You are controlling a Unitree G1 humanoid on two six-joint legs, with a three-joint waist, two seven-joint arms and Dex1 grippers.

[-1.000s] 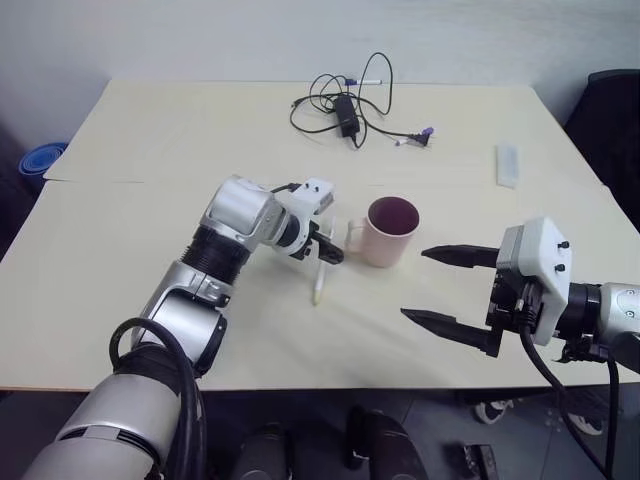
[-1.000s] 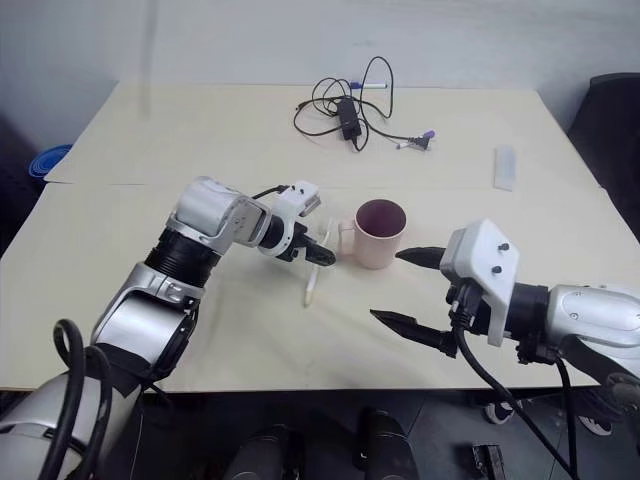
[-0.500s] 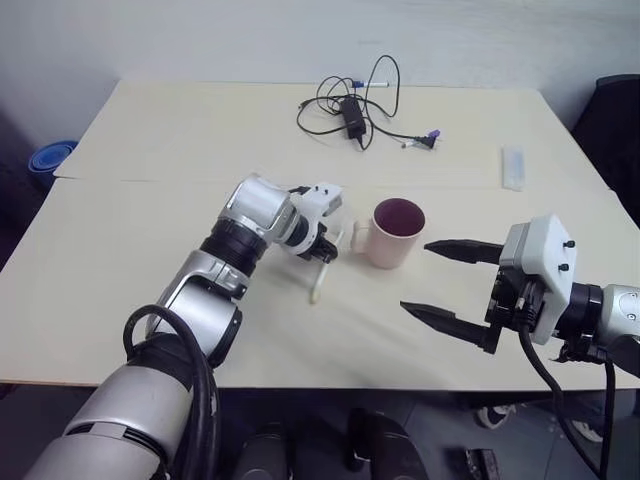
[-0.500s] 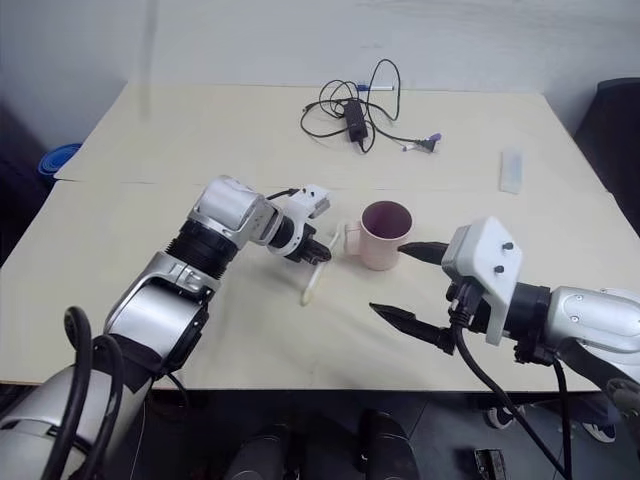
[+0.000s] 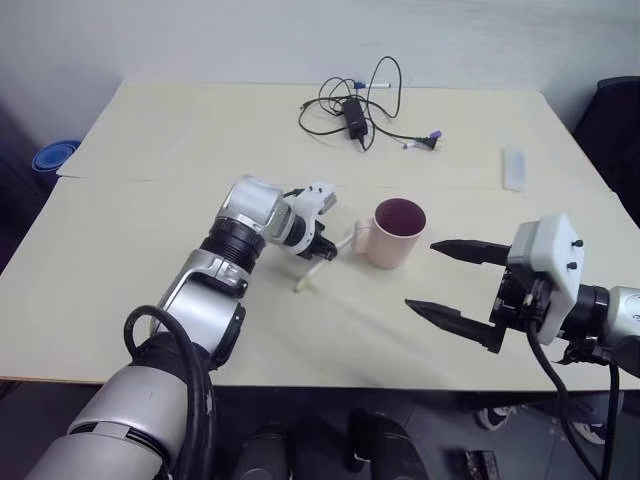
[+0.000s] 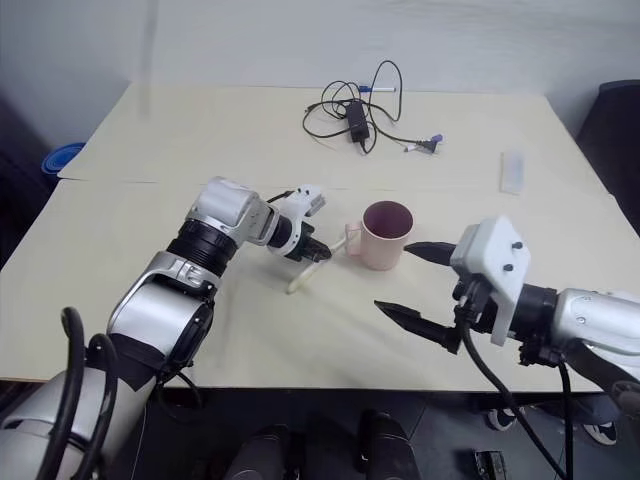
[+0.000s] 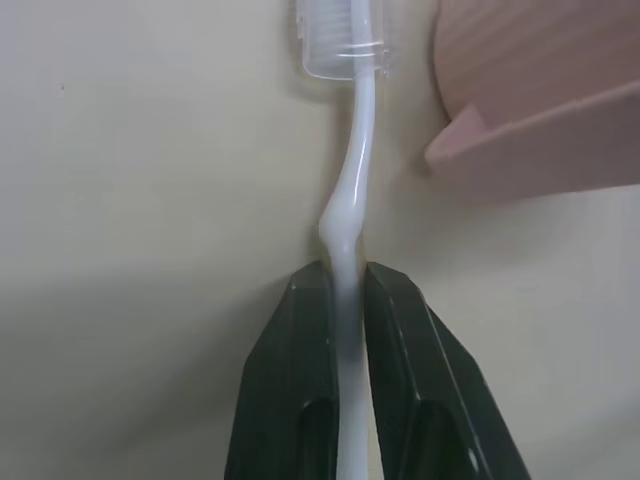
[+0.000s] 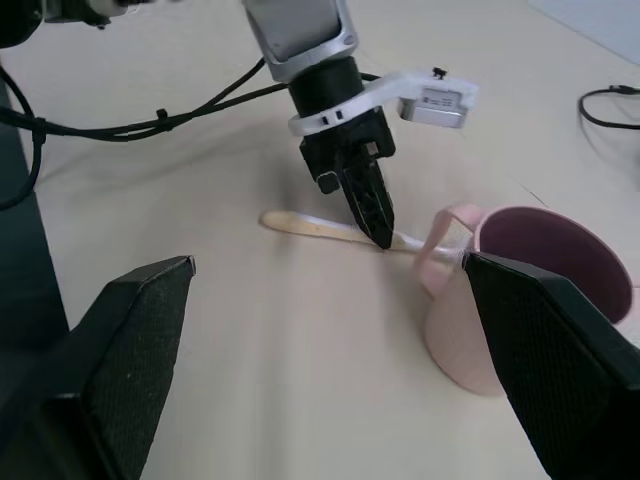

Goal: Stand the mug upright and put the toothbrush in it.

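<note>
Black fingers of the right gripper (image 5: 452,281) spread wide on nothing at about four o'clock; further in, left gripper (image 6: 312,251) clamped on one toothbrush (image 7: 347,215) lying at centre, nine o'clock of one upright mug (image 5: 393,232). Grasp looks made; next, lift, tip upright, lower into mug.

Pale pink mug (image 5: 392,233) — dark maroon inside — white toothbrush (image 7: 346,210), black-fingered left pincer (image 7: 346,300), cream table (image 5: 180,140).

place: lab or office | signs: plain pale table (image 5: 150,230), tangled black cables (image 5: 355,105), bare wall (image 5: 250,35)
</note>
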